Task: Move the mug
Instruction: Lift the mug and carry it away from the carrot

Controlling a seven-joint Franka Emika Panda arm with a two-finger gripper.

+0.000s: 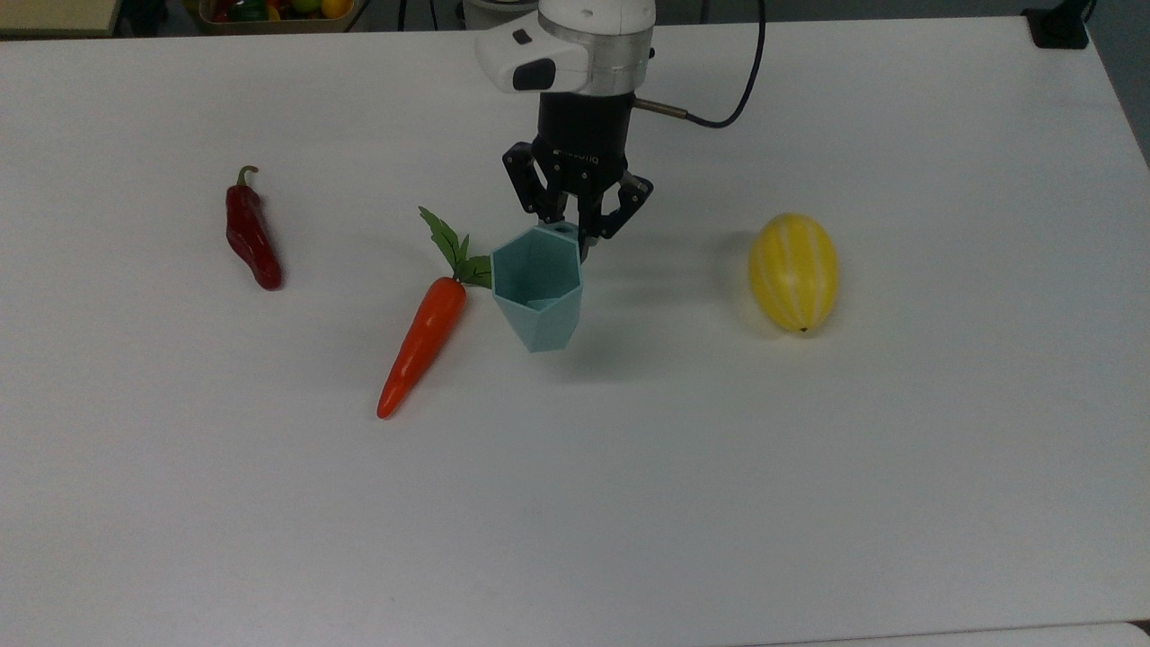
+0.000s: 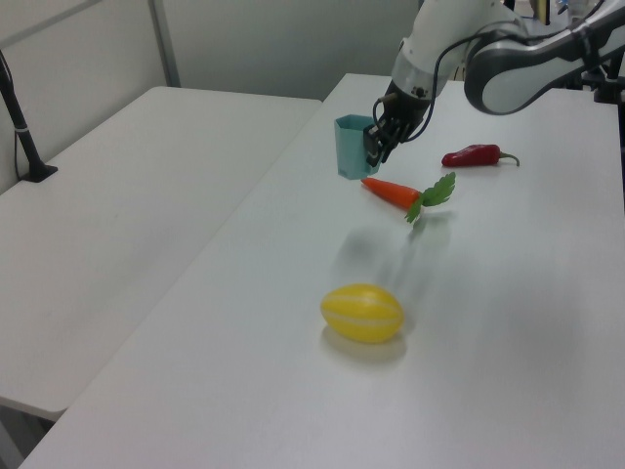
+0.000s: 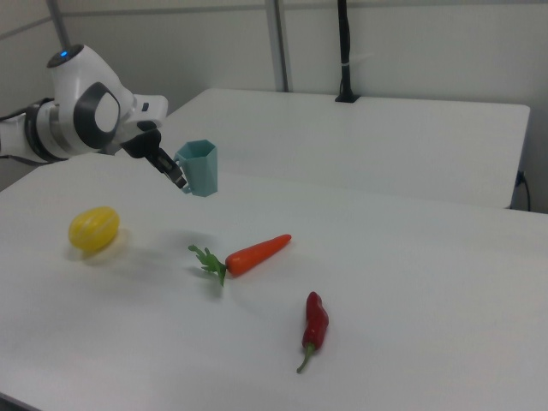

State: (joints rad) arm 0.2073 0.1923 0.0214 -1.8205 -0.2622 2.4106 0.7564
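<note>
Arm (image 1: 575, 54) cut off by top view's upper edge; only wrist and gripper (image 1: 569, 235) in frame. Mug (image 1: 537, 288) covers part of carrot (image 1: 422, 346) leaves in top view. Mug handle tab hidden between fingers (image 2: 374, 149) in left view. Box of colourful items (image 1: 274, 11) at top view's upper edge cropped, contents too small to tell.
</note>
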